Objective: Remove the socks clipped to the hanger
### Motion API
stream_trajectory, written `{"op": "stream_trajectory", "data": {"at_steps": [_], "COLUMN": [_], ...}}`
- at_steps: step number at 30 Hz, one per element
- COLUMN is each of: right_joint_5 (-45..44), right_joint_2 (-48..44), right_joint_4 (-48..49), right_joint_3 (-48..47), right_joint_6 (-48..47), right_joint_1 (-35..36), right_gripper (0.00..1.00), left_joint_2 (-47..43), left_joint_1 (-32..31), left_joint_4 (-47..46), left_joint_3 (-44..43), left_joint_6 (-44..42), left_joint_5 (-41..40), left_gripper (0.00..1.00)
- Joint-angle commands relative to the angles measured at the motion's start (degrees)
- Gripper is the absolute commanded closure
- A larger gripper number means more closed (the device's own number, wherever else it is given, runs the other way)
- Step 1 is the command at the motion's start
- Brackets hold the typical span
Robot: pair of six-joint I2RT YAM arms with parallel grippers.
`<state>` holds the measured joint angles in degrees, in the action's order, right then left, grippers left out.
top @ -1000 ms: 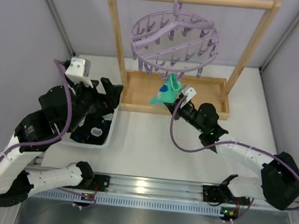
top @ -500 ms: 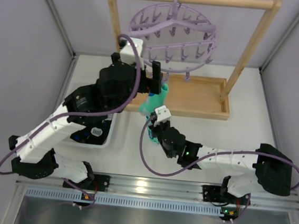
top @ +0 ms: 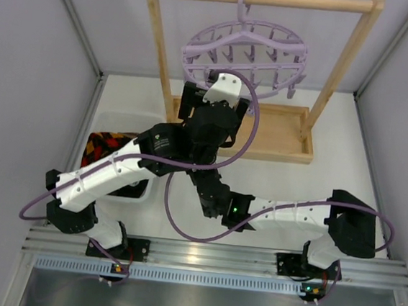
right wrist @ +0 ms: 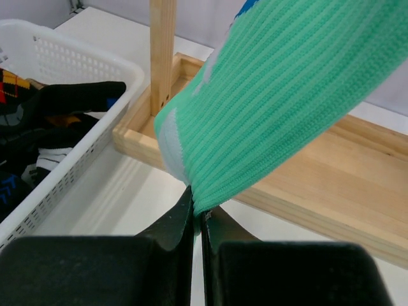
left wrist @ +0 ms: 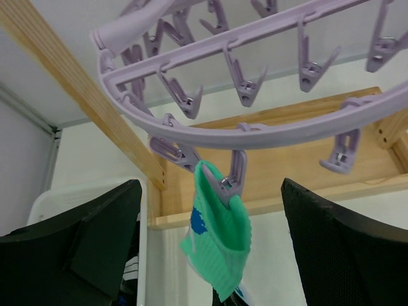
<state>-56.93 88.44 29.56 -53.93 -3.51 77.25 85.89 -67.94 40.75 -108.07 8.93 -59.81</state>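
1. Table (top: pixel 331 180): flat white top, matte; pale walls close it in on the left, right and far sides
2. Wooden rack (top: pixel 160 55): stands on the far half of the table, about mid-width; two uprights rise from a shallow light-wood tray base (top: pixel 278 135) that rests flat on the top
3. Basket (right wrist: pixel 70 127): white plastic with perforated walls, sits on the left part of the table just beside the tray's near-left corner, a narrow strip of bare top between them
4. Rail (top: pixel 201 254): metal, runs along the near edge
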Motion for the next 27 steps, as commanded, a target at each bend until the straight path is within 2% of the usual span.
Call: {"op": "stream_trajectory", "data": {"at_steps": [1,6,8,12,27], "right_joint_5": [-3.6,-3.2,-2.9,-2.6,1.1], "right_joint_2": [1.9,2.9,3.3,3.5,4.7], "right_joint_4": [-1.9,-1.9,-1.9,-2.5,-6.1], "right_joint_3": [-4.5,-6.0,-6.4,-7.1,-9.3], "right_joint_6": [-1.1,-2.3,-2.6,-2.6,-0.3], "right_joint_1": [1.8,2.4,2.7,2.7,2.6], "right_gripper": [1.00,1.00,1.00,1.00,1.00], "left_joint_2": [2.1,5.4,6.7,6.7,3.4], "left_joint_1": [-0.2,0.2,0.4,0.7,4.3], "left_joint_4": [-1.4,-1.5,-1.5,-1.4,-1.5], "left_joint_3": [-3.1,-5.3,-5.6,-4.8,1.6], "left_joint_6": [-2.8,-3.8,-3.9,-3.0,1.0], "left_joint_5": [-6.9,-8.6,-9.2,-11.3,-11.3], "left_gripper": [0.06,0.08,0.12,0.15,0.25]}}
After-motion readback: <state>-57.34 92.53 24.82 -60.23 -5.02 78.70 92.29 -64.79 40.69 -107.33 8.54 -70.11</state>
